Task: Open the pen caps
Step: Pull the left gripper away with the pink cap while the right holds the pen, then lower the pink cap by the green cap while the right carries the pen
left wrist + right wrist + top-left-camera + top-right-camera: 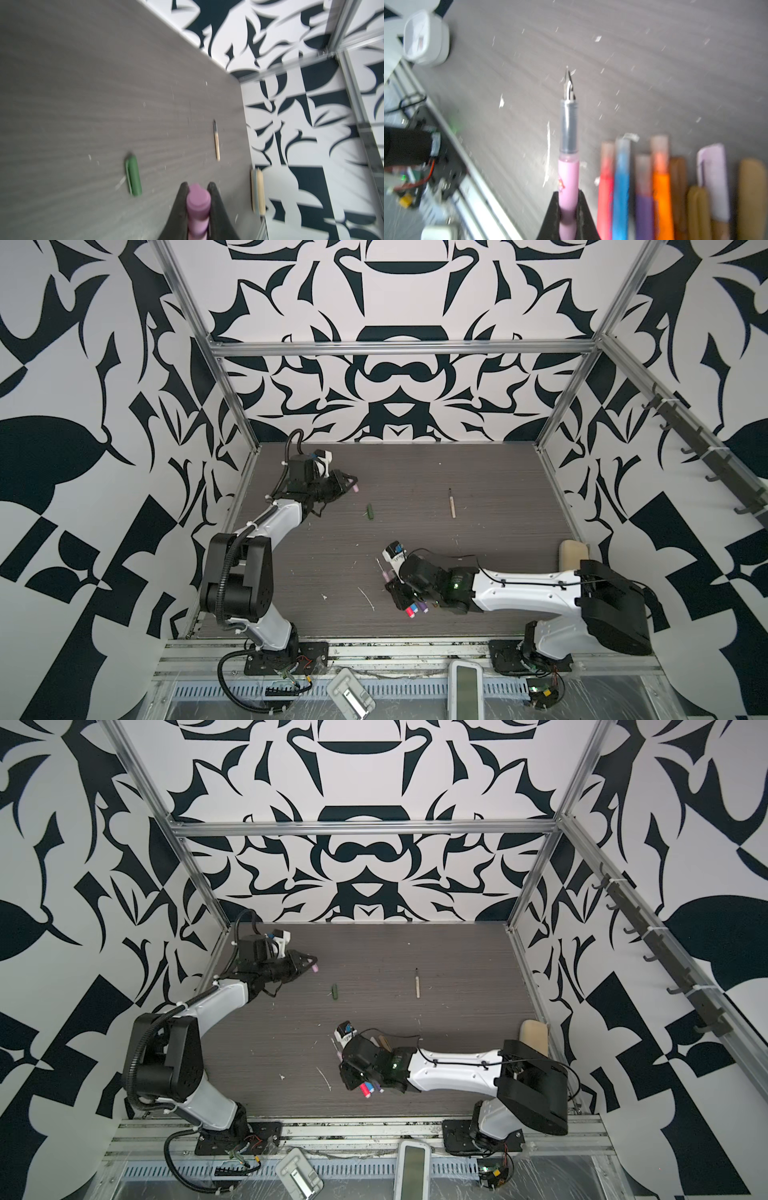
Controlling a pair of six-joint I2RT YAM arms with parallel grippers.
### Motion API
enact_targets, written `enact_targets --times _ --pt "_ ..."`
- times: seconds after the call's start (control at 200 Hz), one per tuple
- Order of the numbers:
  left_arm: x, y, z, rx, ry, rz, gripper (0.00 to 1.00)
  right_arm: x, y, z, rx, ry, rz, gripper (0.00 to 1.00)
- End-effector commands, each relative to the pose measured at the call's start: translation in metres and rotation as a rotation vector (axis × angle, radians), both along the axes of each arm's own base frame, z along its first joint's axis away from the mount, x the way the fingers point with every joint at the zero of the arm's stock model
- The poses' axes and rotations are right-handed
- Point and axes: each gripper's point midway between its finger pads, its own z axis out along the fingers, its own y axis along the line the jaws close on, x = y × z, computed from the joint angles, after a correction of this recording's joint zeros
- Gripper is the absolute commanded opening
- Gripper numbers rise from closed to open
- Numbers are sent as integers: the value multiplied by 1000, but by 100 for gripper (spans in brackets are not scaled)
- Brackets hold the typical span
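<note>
Left end effector: the two black fingers are pressed onto a short mauve-pink plastic pen cap; the cap stands out past the fingertips; in both top views this end effector is in the air over the far left part of the bench.
Right end effector: clamped on the barrel of a slim pink plastic pen; this pen carries no cap; its clear grip section and metal nib point away from the fingers; in both top views the end effector is low over the near middle of the bench.
Bench: a dark grey wood-grain bench; small white flecks are scattered on it.
Green cap: a short dark green plastic cap with a clip lies flat and alone on the bench, between the left end effector and the tan pen.
Tan pen: a thin tan pen with a dark pointed end lies flat toward the far right, well apart from the green cap.
Row of pens: just beside the right end effector, side by side on the bench; a thick coral marker, a thick blue marker, a thick purple marker and a thick orange marker, each with a pale translucent cap on its end; then thinner brown, olive, lilac and tan pieces, too blurred to say more.
Right edge: a beige rounded block stands at the right side of the bench.
</note>
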Motion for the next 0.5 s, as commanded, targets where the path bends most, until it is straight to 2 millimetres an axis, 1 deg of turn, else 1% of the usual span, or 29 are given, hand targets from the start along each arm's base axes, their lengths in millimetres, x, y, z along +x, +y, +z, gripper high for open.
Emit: enact_targets --times 0.0,0.02,0.03,0.05,0.06,0.1,0.12,0.195,0.28,0.315,0.39,0.42,0.47,0.485,0.495 --pt "4 3 -10 85 87 19 0 8 -17 8 25 -17 -98 0" --pt "4 4 -12 96 100 22 0 8 -19 10 29 -25 -103 0" --pt "6 4 -9 100 93 24 0 9 -21 12 29 -31 -107 0" --pt "6 6 -13 113 108 26 0 10 -24 15 32 -42 -114 0" --pt "7 6 -11 118 101 29 0 10 -26 17 32 -49 -118 0" --pt "6 11 -19 153 126 43 0 12 -32 23 32 -68 -126 0" --pt "5 14 -24 174 141 50 0 16 -36 28 30 -94 -147 0" --pt "-3 24 -47 244 204 74 0 21 -48 42 19 -148 -167 0" --pt "-16 29 -76 320 278 71 0 28 -64 54 -19 -209 -182 0" --pt "-21 29 -88 361 305 61 0 33 -73 59 -41 -226 -197 0" --pt "-31 26 -110 468 351 31 0 52 -97 63 -78 -213 -248 0" --pt "-34 23 -116 507 361 18 0 58 -105 65 -76 -198 -260 0" --pt "-37 18 -127 562 380 -8 0 75 -124 68 -63 -175 -313 0" --pt "-38 16 -130 574 387 -15 0 75 -124 70 -44 -154 -302 0" --pt "-39 15 -132 583 392 -19 0 79 -129 70 -39 -147 -314 0"
